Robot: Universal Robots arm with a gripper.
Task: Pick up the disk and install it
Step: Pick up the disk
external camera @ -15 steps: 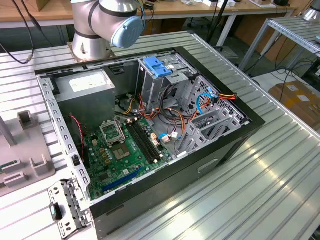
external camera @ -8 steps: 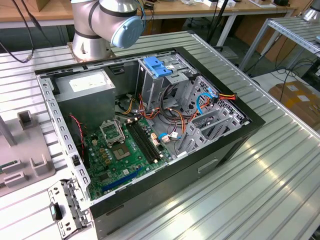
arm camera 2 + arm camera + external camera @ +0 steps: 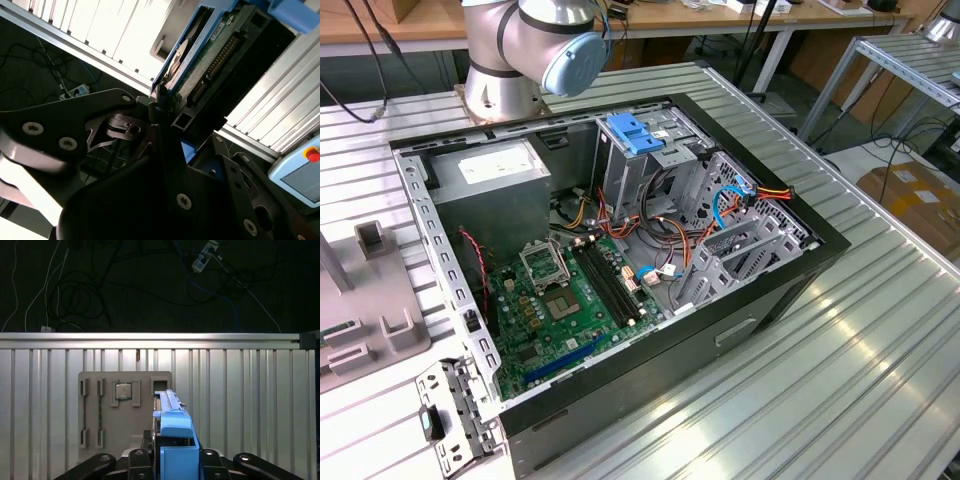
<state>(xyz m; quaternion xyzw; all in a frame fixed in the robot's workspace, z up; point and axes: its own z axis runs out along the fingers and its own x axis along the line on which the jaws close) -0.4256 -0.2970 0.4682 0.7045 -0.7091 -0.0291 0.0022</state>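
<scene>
— While the black gripper is hanging above the ribbed aluminium table, what is it clamping?
— It is gripping the rectangular dark disk by its blue plastic frame (label print unreadable).

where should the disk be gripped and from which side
Grip one long side, pinching across the thin dimension onto the two broad flat faces, coming in across its width. The hand sits that way on the disk in the first wrist view; the blue-framed edges look narrower, probably less secure.
</scene>
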